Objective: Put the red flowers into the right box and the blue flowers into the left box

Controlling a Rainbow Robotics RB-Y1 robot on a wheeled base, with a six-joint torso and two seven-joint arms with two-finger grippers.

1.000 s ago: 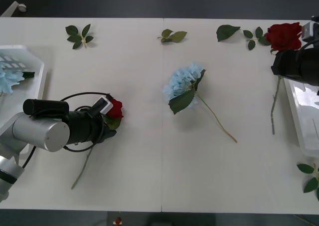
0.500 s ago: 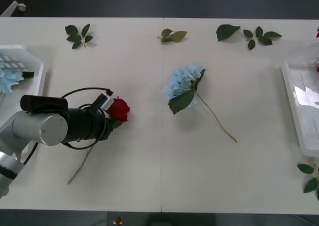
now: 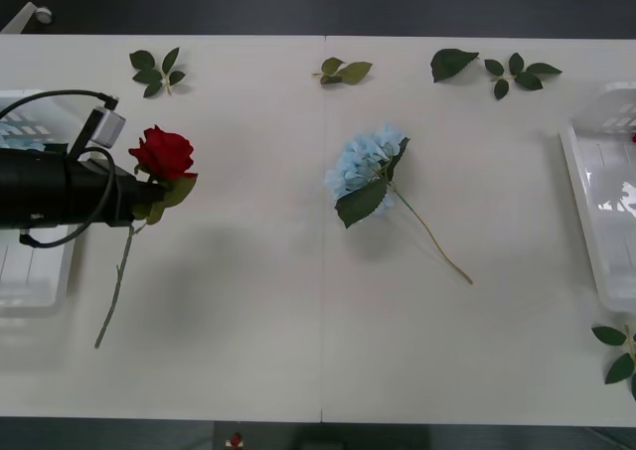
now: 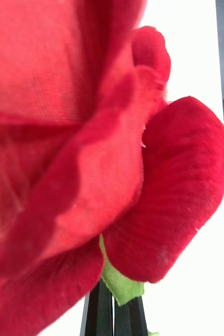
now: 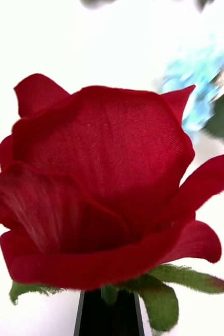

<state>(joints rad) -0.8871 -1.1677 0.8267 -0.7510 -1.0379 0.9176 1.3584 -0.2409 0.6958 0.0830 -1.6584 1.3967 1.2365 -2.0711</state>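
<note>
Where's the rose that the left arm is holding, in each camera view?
Front view: the red rose is at the left, in the left gripper.
Left wrist view: the red rose is in the centre.
Right wrist view: a second rose, in the right gripper.
Shared landmark: the blue flower.

A white table [image 3: 298, 351] with a centre seam spans the view; dark floor [image 3: 298, 3] lies beyond its far edge.

A deep red rose [image 3: 164, 153] with a thin green stem rides on the black left arm [image 3: 55, 187]. A pale sky-blue hydrangea [image 3: 364, 164] carries two dark green leaves. The table [image 3: 298, 351] is plain off-white. The right box [image 3: 603, 197] is glossy white; the left box [image 3: 30, 281] is translucent white, ribbed. Leaf sprigs [image 3: 157, 72] are dark green.
</note>
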